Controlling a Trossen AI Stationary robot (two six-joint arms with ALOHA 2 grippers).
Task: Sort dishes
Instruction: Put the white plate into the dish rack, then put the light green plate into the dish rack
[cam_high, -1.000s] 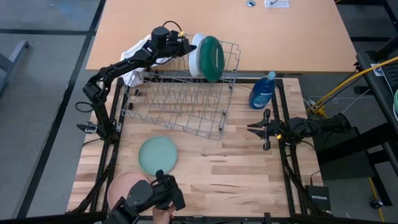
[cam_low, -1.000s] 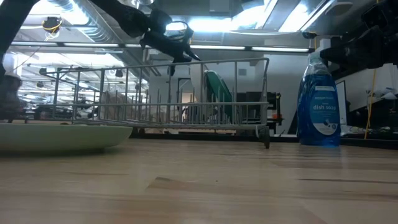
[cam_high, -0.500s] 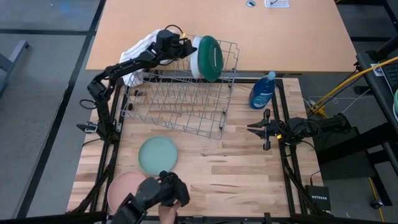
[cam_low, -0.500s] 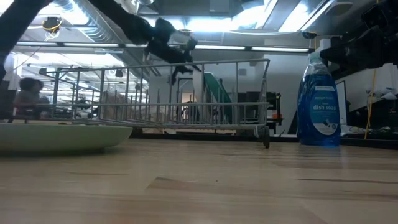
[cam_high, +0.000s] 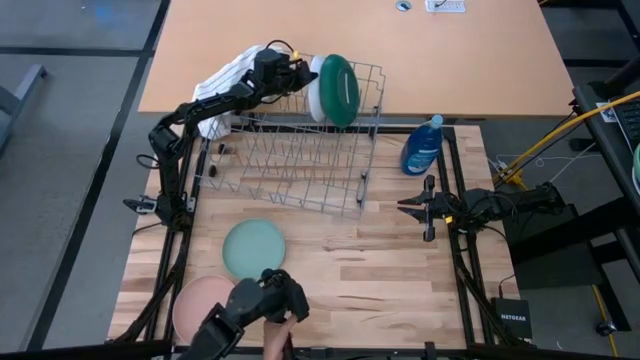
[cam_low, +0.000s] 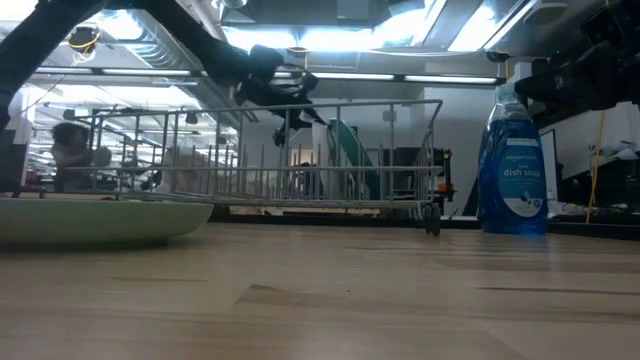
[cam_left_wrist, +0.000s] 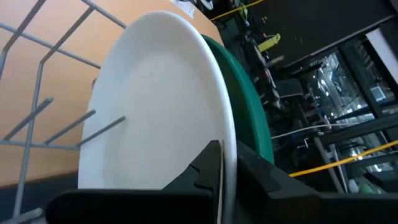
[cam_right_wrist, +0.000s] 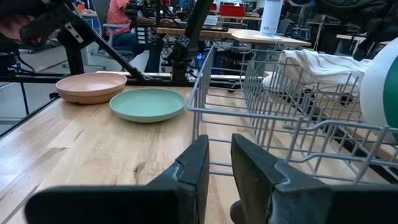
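Observation:
A white plate (cam_high: 316, 88) and a large dark green plate (cam_high: 340, 90) stand on edge side by side at the far end of a wire dish rack (cam_high: 290, 165). My left gripper (cam_high: 303, 78) is shut on the white plate. A pale sage green plate (cam_high: 253, 248) and a pink plate (cam_high: 200, 300) lie flat on the table's near left. My right gripper (cam_high: 403, 208) hovers open and empty to the right of the rack. A tan-brown plate shows under the pink plate. My left gripper pinches the white plate's upper rim (cam_left_wrist: 229, 134) between its two fingers, one on the plate's open face and one in the gap next to the green plate (cam_left_wrist: 255, 118). The fingers come from the table's left, slanting down. The plate stands on edge in the rack.
A striped white cloth (cam_high: 225, 85) lies by the rack's far left corner. A blue soap bottle (cam_high: 422, 145) stands right of the rack. A dark arm-like device with a person's hand (cam_high: 262, 310) reaches in at the near edge beside the pink plate.
My left gripper has gone a little toward the table's right and down, still shut on the white plate. The rack has slid and turned slightly with it. The dark device at the near edge has moved toward the right.

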